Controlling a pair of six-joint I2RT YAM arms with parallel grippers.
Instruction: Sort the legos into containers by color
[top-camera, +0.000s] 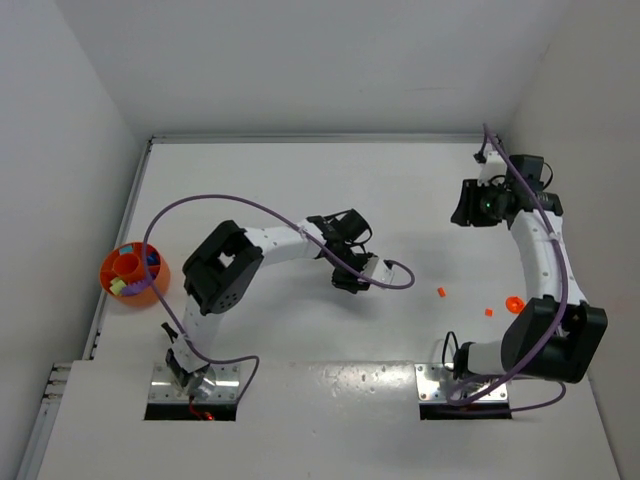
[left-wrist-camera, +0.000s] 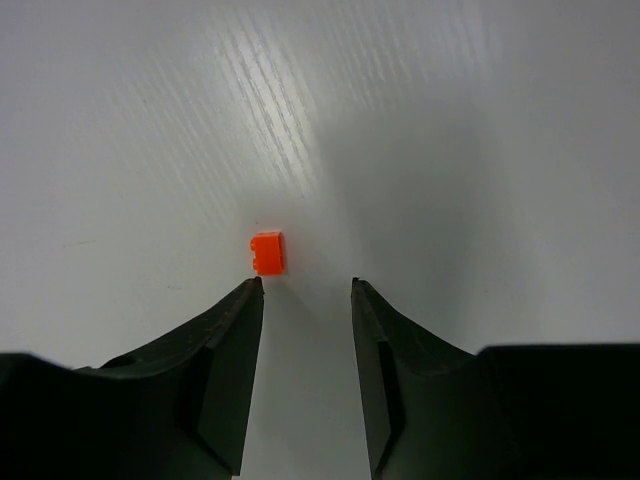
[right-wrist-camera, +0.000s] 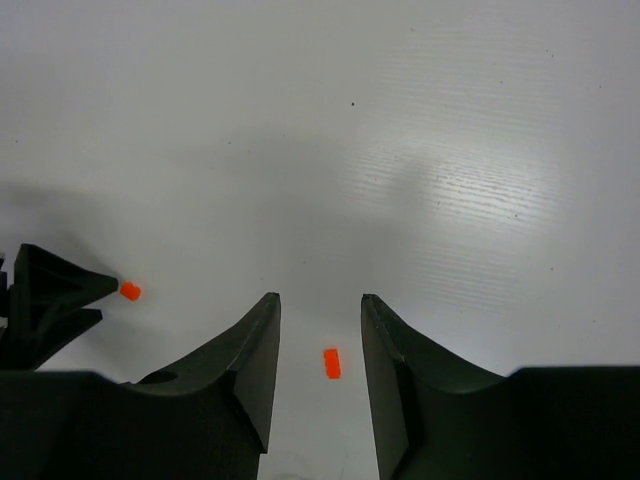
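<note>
The round orange bowl (top-camera: 135, 276) stands at the table's left edge and holds lime green, blue and purple legos. Two tiny orange legos (top-camera: 440, 291) (top-camera: 489, 311) lie on the table right of centre. My left gripper (top-camera: 352, 280) is open and empty over the middle of the table. In the left wrist view it (left-wrist-camera: 307, 282) hangs above the table, with an orange lego (left-wrist-camera: 267, 252) just past its left fingertip. My right gripper (top-camera: 462, 207) is open and empty at the far right. In the right wrist view it (right-wrist-camera: 320, 297) has an orange lego (right-wrist-camera: 331, 363) on the table below its jaws.
A small round orange piece (top-camera: 514, 302) lies beside the right arm's elbow. Another orange lego (right-wrist-camera: 130, 291) shows at the left of the right wrist view next to a black part. White walls close the table at the back and sides.
</note>
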